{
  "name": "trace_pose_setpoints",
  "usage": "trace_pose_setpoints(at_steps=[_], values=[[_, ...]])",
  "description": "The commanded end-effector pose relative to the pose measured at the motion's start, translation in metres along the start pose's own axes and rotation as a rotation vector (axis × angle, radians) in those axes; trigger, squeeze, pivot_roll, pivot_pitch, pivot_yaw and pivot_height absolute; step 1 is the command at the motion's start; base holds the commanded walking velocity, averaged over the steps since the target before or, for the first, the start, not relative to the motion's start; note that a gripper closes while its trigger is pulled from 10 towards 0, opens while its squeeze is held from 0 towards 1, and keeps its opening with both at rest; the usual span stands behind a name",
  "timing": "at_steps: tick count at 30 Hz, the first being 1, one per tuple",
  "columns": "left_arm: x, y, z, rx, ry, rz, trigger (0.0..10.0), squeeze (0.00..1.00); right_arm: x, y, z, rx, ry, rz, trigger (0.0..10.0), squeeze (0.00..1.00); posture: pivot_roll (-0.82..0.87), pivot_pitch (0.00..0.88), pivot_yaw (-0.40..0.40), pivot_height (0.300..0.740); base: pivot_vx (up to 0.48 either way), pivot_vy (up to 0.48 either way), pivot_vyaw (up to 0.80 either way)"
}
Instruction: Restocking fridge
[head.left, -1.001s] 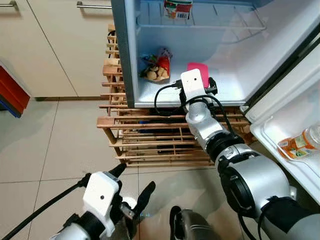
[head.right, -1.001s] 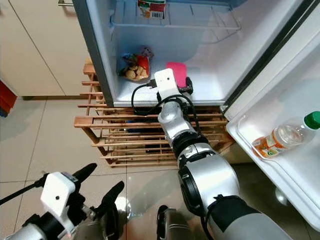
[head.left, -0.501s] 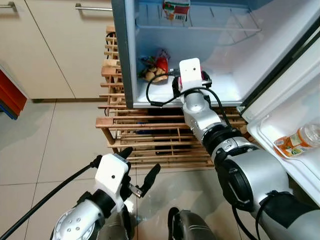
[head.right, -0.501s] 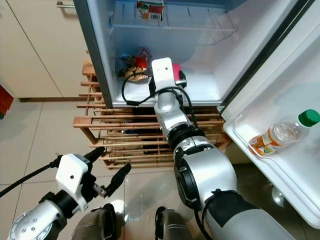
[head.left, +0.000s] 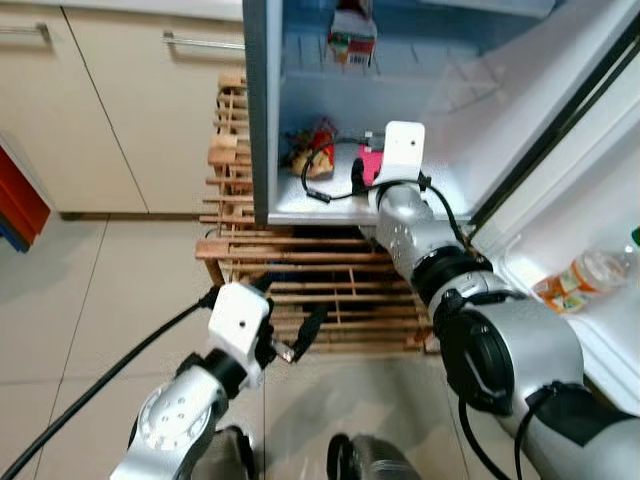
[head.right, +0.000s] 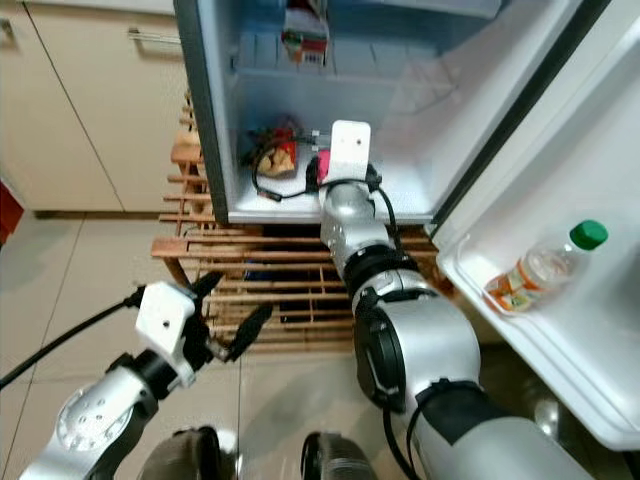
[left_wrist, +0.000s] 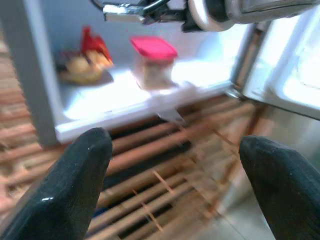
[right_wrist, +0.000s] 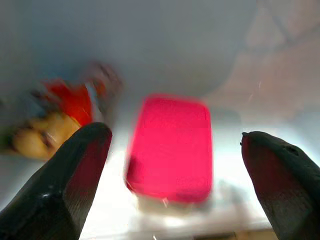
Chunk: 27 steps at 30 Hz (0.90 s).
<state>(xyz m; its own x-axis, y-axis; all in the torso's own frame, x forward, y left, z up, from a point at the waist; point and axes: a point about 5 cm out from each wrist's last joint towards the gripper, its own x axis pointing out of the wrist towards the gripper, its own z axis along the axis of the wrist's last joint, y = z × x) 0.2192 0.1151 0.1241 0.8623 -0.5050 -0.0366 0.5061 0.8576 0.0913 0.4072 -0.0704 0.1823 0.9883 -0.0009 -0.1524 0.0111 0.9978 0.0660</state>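
Observation:
A clear container with a pink lid (right_wrist: 170, 147) stands on the fridge's bottom shelf (head.left: 330, 205), next to a red snack bag (head.left: 310, 150). My right arm reaches into the fridge. My right gripper (right_wrist: 175, 140) is open just short of the container, with one finger on each side of it in the blurred right wrist view; I cannot tell whether they touch it. My left gripper (head.left: 287, 305) is open and holds nothing, low in front of the wooden rack (head.left: 300, 270). In the left wrist view the container (left_wrist: 152, 60) and snack bag (left_wrist: 85, 62) lie ahead.
A carton (head.left: 352, 35) stands on the wire shelf above. A bottle with a green cap (head.right: 545, 265) lies in the open door's tray at the right. Beige cabinets (head.left: 130, 110) stand to the left of the fridge, with tiled floor (head.left: 80, 290) below.
My right gripper has risen a little in the fridge, close to the pink-lidded container. My left arm has risen from the bottom of the view toward the rack. The camera has shifted.

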Motion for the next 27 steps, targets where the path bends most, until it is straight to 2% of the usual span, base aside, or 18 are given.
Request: trace_pose_setpoints(at_steps=[1, 3, 4, 5, 6, 7, 11, 12, 14, 16, 17, 20, 24, 27], values=[[0.005, 0.008, -0.001, 0.033, -0.008, 0.085, 10.0, 0.0, -0.001, -0.001, 0.018, -0.073, -0.16, 0.021, 10.0, 0.0, 0.05, 0.004, -0.128, 0.74, 0.0, 0.0, 0.0], [0.007, 0.021, 0.002, -0.037, -0.034, 0.232, 10.0, 0.0, -0.011, 0.005, 0.027, -0.213, -0.352, 0.074, 10.0, 0.0, 0.04, 0.0, -0.123, 0.74, 0.0, 0.0, 0.0], [0.006, 0.026, 0.003, -0.083, -0.047, 0.304, 10.0, 0.0, -0.019, 0.007, 0.025, -0.249, -0.429, 0.118, 10.0, 0.0, 0.03, 0.0, -0.12, 0.74, 0.0, 0.0, 0.0], [0.002, 0.03, 0.004, -0.148, -0.058, 0.392, 10.0, 0.0, -0.037, -0.002, 0.01, -0.262, -0.484, 0.173, 10.0, 0.0, 0.02, 0.0, -0.115, 0.74, 0.0, 0.0, 0.0], [0.002, 0.03, 0.004, -0.148, -0.058, 0.392, 10.0, 0.0, -0.037, -0.002, 0.01, -0.262, -0.484, 0.173, 10.0, 0.0, 0.02, 0.0, -0.115, 0.74, 0.0, 0.0, 0.0], [0.001, 0.028, 0.003, -0.144, -0.053, 0.395, 10.0, 0.0, -0.05, -0.018, -0.008, -0.242, -0.457, 0.165, 10.0, 0.0, 0.01, 0.0, -0.112, 0.74, 0.0, 0.0, 0.0], [0.002, 0.028, -0.001, -0.108, -0.038, 0.358, 10.0, 0.0, -0.065, -0.049, -0.037, -0.22, -0.374, 0.092, 10.0, 0.0, -0.02, 0.0, -0.093, 0.74, 0.0, 0.0, 0.0], [0.002, 0.028, -0.001, -0.108, -0.038, 0.358, 10.0, 0.0, -0.065, -0.049, -0.037, -0.22, -0.374, 0.092, 10.0, 0.0, -0.02, 0.0, -0.093, 0.74, 0.0, 0.0, 0.0], [0.004, 0.032, -0.008, -0.102, -0.019, 0.344, 10.0, 0.0, -0.072, -0.069, -0.052, -0.225, -0.333, 0.035, 10.0, 0.0, -0.03, 0.0, -0.085, 0.74, 0.0, 0.0, 0.0], [0.007, 0.034, -0.013, -0.098, 0.005, 0.317, 10.0, 0.0, -0.078, -0.085, -0.057, -0.257, -0.323, -0.011, 10.0, 0.0, -0.04, 0.0, -0.073, 0.74, 0.0, 0.0, 0.0], [0.008, 0.033, -0.016, -0.09, 0.016, 0.304, 10.0, 0.0, -0.084, -0.098, -0.058, -0.267, -0.32, -0.045, 10.0, 0.0, -0.05, 0.0, -0.07, 0.74, 0.0, 0.0, 0.0], [0.008, 0.033, -0.017, -0.066, 0.018, 0.29, 10.0, 0.0, -0.092, -0.108, -0.061, -0.263, -0.3, -0.053, 10.0, 0.0, -0.05, 0.0, -0.068, 0.74, 0.0, 0.0, 0.0], [0.007, 0.036, -0.013, -0.044, 0.007, 0.309, 10.0, 0.0, -0.109, -0.117, -0.077, -0.223, -0.235, -0.02, 10.0, 0.0, -0.05, 0.0, -0.069, 0.74, 0.0, 0.0, 0.0], [0.01, 0.045, 0.002, -0.044, -0.084, 0.364, 10.0, 0.0, -0.118, -0.116, -0.099, -0.19, -0.158, 0.046, 10.0, 0.0, -0.06, 0.0, -0.059, 0.74, 0.0, 0.0, 0.0]])
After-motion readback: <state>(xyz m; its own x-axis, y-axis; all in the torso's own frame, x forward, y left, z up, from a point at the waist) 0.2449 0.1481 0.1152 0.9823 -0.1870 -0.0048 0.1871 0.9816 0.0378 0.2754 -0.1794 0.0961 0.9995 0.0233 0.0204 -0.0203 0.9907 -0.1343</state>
